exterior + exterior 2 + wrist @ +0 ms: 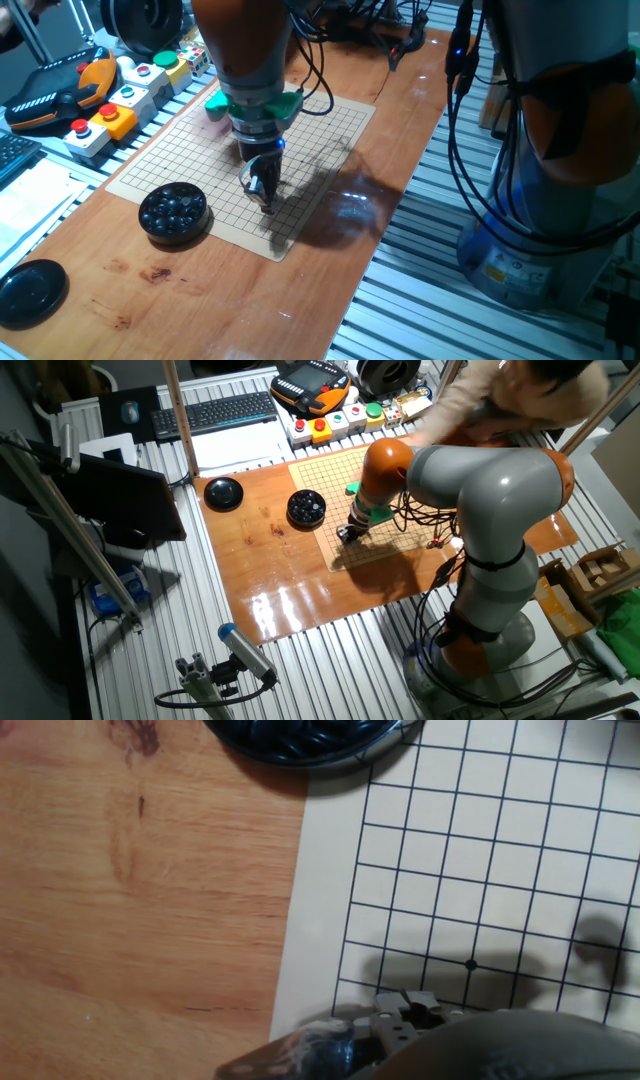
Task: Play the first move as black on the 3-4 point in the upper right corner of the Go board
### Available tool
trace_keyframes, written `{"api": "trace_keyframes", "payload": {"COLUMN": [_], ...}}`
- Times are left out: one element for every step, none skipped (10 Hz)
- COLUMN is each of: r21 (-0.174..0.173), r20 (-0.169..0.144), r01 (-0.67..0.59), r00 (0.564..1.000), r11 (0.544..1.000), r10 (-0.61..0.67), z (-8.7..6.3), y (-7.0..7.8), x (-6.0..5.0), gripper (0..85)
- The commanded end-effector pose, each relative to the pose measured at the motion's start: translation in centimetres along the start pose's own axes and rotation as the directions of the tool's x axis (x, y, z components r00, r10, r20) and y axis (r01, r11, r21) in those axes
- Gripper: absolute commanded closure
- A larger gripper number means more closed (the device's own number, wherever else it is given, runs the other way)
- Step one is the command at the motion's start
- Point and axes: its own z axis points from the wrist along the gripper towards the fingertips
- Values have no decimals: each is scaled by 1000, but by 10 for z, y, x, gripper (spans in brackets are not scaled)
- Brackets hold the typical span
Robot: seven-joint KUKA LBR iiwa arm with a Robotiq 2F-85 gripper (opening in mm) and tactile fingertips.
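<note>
The Go board [330, 130] is a pale sheet with a dark grid on the wooden table. My gripper [267, 203] hangs low over the board's near corner, a few lines in from the edge. Its fingers are drawn close together with no stone at their tips. In the other fixed view the gripper [345, 537] is over the board's near-left part. In the hand view the fingertips [400, 1008] show at the bottom edge, beside a dotted crossing [470, 964]. The 3-4 point looks like the other crossings. I see no stone lying on the grid.
A round black bowl [173, 212] of many black stones stands just off the board's left edge, also in the hand view [300, 735]. Its black lid [30, 292] lies further left. Button boxes [110, 110] and a pendant [60, 90] sit behind. A person's arm [480, 395] reaches over the far side.
</note>
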Motion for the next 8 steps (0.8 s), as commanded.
{"api": "trace_keyframes", "payload": {"r21": [0, 1, 1, 1, 1, 0, -5, -8], "r20": [2, 3, 5, 5, 8, 9, 12, 13], "r01": [2, 5, 6, 8, 9, 11, 13, 12], "r00": [1000, 1000, 1000, 1000, 1000, 1000, 1000, 1000], "r11": [1000, 1000, 1000, 1000, 1000, 1000, 1000, 1000], "r10": [-2, -5, -6, -8, -9, -11, -13, -12], "z": [1, 3, 6, 8, 10, 13, 17, 18], "y": [0, 0, 0, 0, -1, -2, -3, -4], "x": [0, 0, -1, -3, -4, -4, -3, -2], "gripper": [843, 843, 843, 843, 843, 843, 843, 843]}}
